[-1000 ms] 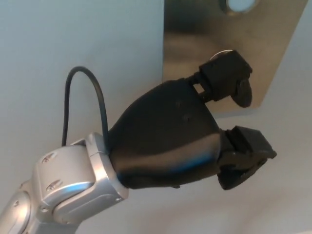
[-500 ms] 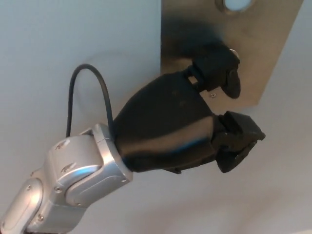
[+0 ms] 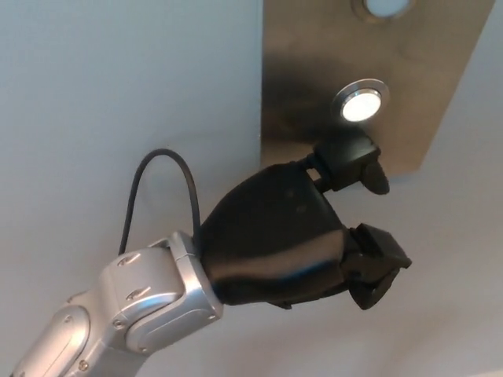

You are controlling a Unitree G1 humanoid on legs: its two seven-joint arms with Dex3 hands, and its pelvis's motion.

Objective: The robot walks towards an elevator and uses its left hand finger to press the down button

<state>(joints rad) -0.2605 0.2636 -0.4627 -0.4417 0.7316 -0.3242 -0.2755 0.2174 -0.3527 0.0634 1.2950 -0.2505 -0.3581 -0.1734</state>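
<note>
Light soft and diffuse. The wall (image 3: 118, 71) reads an even pale blue-grey with no hard shadow. Brightest spot is the lit round button (image 3: 361, 104): white glow, centre blown out, thin glare on its ring. The brushed metal panel (image 3: 440, 86) shows a dark smeared patch left of and below that button. The left hand (image 3: 291, 239) is near-black with little surface detail and a faint sheen along its lower edge. Soft highlights on the silver wrist (image 3: 149, 294). Focus slightly soft overall.

Left hand (image 3: 302, 236) just below down button (image 3: 361, 104) on wall panel (image 3: 299, 71)
</note>
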